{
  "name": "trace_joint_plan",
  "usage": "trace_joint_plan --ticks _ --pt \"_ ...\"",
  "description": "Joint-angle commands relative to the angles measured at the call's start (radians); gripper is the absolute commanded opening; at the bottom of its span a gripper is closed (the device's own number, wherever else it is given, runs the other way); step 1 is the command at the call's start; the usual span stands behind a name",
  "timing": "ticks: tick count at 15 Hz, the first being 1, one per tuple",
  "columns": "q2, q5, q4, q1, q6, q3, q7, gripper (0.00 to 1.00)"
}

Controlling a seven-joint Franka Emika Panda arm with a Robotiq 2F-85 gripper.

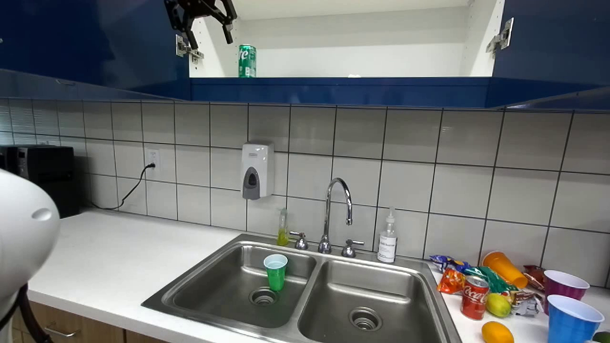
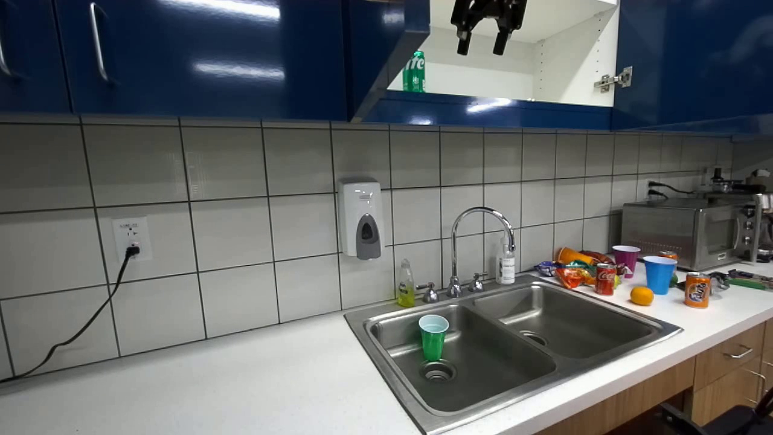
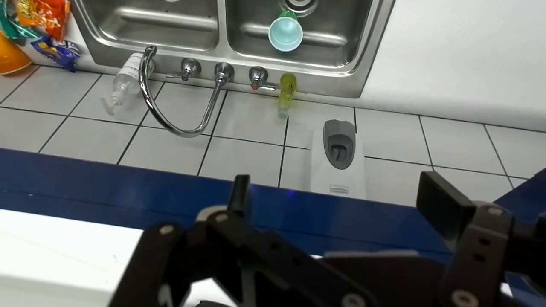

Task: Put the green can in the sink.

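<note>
The can [image 1: 247, 61] stands upright inside the open cabinet [image 1: 339, 89], close to the cabinet's left wall as I face it. Just outside the cabinet hangs the claw [image 1: 211, 43], its fingers [image 3: 444, 204] pointing down, spread wide, with nothing between them. It is apart from the can in both exterior views, and the wrist view doesn't show the can.

I take this for the approach. To do it well, I'd tip the claw toward level, sink to the can's height, then go straight into the cabinet with a finger each side, minding the left wall and open door [image 2: 380, 54]. Grip midway, gently, as thin metal may dent; lift past the cabinet's front edge before drawing out, then lower slowly to the sink [image 1: 329, 305] beneath the cabinet, clear of the faucet [image 1: 326, 219].
</note>
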Motion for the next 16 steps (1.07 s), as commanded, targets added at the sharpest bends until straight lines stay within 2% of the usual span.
trace_joint_plan --ticks 1,10,16 --pt "0.096 -0.021 0.138 -0.023 -0.051 0.015 0.033 1.0" --pt "0.277 -0.031 0.342 -0.028 -0.089 0.009 0.042 1.0" --pt "0.345 -0.051 0.389 -0.021 -0.036 0.006 0.031 1.0"
